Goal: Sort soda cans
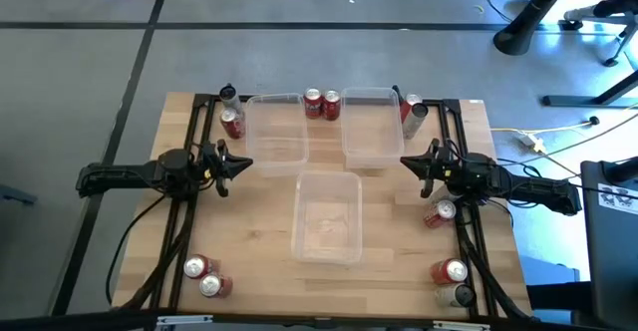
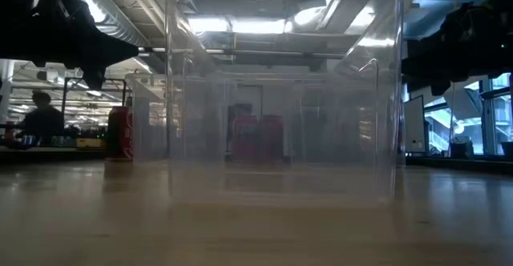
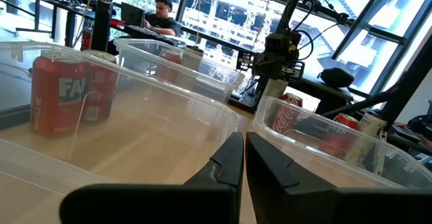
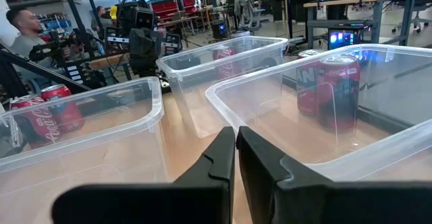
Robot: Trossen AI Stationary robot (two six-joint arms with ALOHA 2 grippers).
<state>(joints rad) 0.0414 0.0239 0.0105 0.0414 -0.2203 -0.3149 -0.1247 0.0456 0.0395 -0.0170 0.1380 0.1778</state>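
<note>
Soda cans (image 1: 322, 105) stand in small groups at the corners and far edge of the bench (image 1: 249, 241), around three clear bins (image 1: 327, 216), one close by the right hand. The left hand (image 1: 239, 165) and right hand (image 1: 411, 163) hover closed, holding nothing.

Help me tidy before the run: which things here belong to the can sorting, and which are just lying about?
Job:
soda cans, scattered round the table's edges
three clear bins, empty
left gripper, right gripper, both shut

Lying about:
cables on the floor
chair base
</note>
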